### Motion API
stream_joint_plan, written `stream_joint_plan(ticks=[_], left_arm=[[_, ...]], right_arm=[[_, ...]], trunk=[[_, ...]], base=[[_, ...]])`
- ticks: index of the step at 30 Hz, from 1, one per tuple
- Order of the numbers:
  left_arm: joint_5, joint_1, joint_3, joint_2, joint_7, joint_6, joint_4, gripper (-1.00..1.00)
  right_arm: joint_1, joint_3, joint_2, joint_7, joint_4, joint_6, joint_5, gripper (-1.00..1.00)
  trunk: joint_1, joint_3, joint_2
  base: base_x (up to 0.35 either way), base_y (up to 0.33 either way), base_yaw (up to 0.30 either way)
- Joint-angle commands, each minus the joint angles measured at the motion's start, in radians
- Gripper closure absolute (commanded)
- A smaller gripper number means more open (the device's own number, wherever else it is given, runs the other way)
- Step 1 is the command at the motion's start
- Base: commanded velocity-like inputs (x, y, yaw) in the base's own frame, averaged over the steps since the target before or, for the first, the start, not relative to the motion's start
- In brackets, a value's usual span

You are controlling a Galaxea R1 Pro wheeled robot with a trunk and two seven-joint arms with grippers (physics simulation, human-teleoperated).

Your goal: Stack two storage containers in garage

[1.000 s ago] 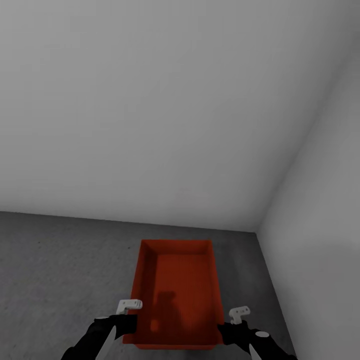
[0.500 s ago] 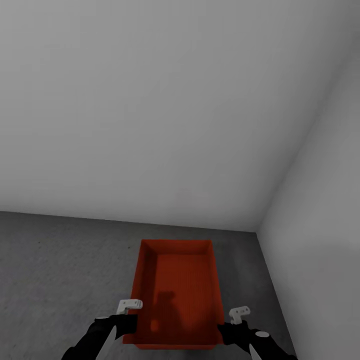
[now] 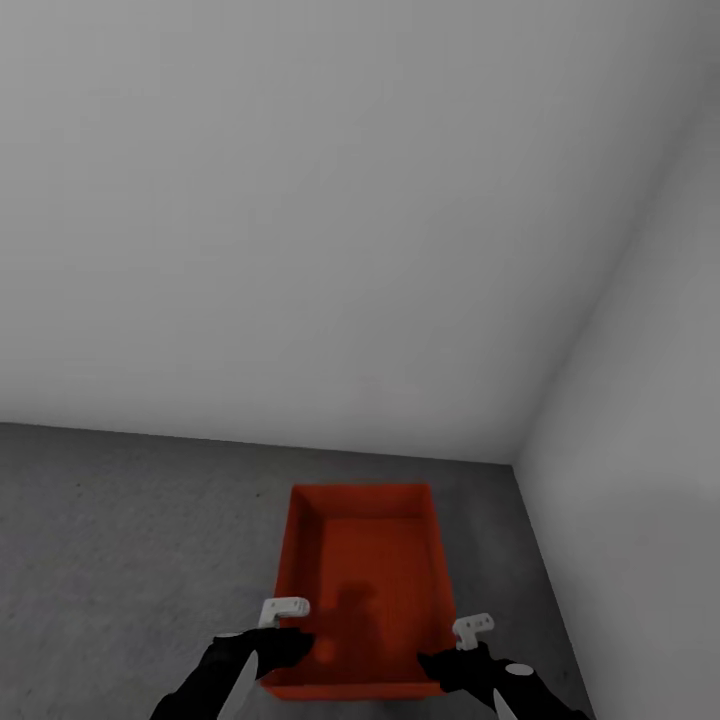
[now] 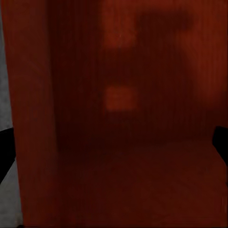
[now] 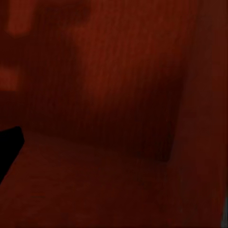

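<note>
An orange-red rectangular open-top container [image 3: 365,590] with thin flared walls sits near the corner of the garage, where two plain white walls [image 3: 300,220] meet. Under it is the dark grey mottled concrete floor [image 3: 120,540], but I cannot tell whether the container rests on it or is lifted a little above it.

The left gripper [image 3: 285,640] is at the near-left corner of the container and the right gripper [image 3: 450,655] is at the near-right corner, both at the rim. How far each claw is open, and whether it really clamps the wall, I cannot tell.

In both wrist views the ribbed red inside of the container [image 4: 123,118] [image 5: 109,95] is very close, with dark shadows on it.
</note>
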Motion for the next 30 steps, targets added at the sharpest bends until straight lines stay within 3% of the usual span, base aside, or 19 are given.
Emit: stream_joint_plan(ticks=[1,21,30], left_arm=[[0.009,0.0,-0.001,0.0,0.001,0.006,-0.001,-1.0],[0.015,0.0,0.0,0.0,0.008,0.007,-0.003,-1.0],[0.012,0.0,0.0,0.002,0.01,0.007,-0.003,-1.0]], right_arm=[[0.0,0.003,-0.001,0.002,-0.002,0.006,-0.005,-1.0],[0.0,0.002,-0.001,0.002,-0.002,0.007,-0.007,-1.0],[0.0,0.002,-0.001,0.002,-0.002,0.007,-0.007,-1.0]], trunk=[[0.0,-0.001,0.0],[0.0,-0.001,0.0],[-0.035,0.027,0.063]], base=[[0.0,0.0,0.0],[0.0,0.0,0.0],[0.0,0.0,0.0]])
